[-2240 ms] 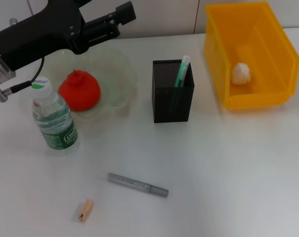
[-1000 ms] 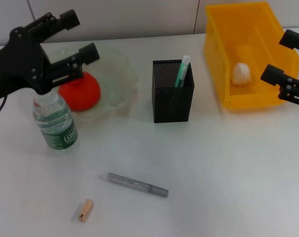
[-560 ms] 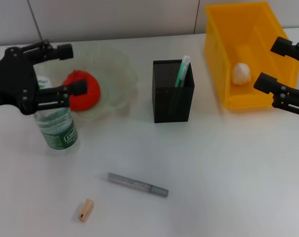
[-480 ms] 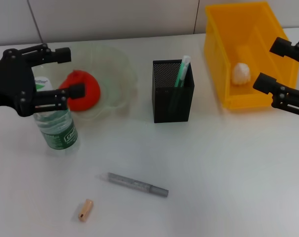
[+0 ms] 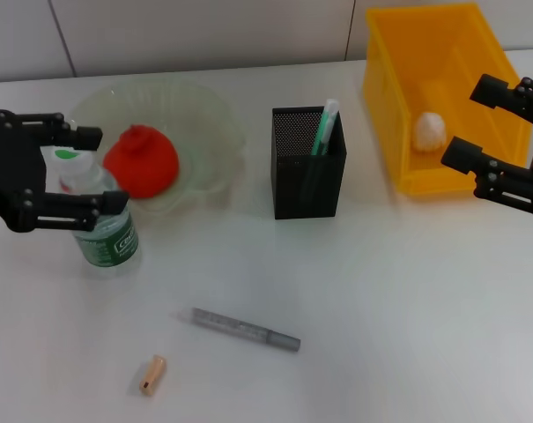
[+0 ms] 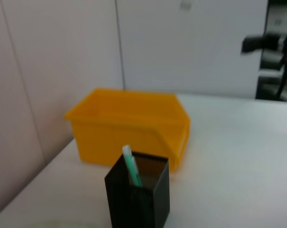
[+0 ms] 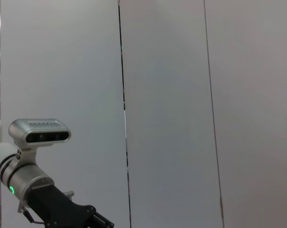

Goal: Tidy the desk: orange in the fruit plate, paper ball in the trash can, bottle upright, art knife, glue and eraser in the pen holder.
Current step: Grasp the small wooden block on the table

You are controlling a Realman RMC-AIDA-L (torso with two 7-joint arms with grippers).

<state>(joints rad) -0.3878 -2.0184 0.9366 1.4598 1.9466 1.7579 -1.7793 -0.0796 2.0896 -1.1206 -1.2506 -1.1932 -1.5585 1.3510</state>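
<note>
The bottle stands upright at the left. My open left gripper has a finger on either side of its top. The orange lies in the fruit plate behind it. The paper ball rests in the trash can, and my open right gripper hovers at that bin's near right corner. The pen holder holds a green stick. A long grey stick and the eraser lie on the near table. Which stick is the art knife or the glue I cannot tell.
The left wrist view shows the pen holder with the green stick, the trash can behind it and the right gripper far off. White tabletop stretches in front of the bin.
My left gripper has dropped from above the fruit plate toward me and now straddles the bottle's top. My right gripper has come in from the right and edged left.
</note>
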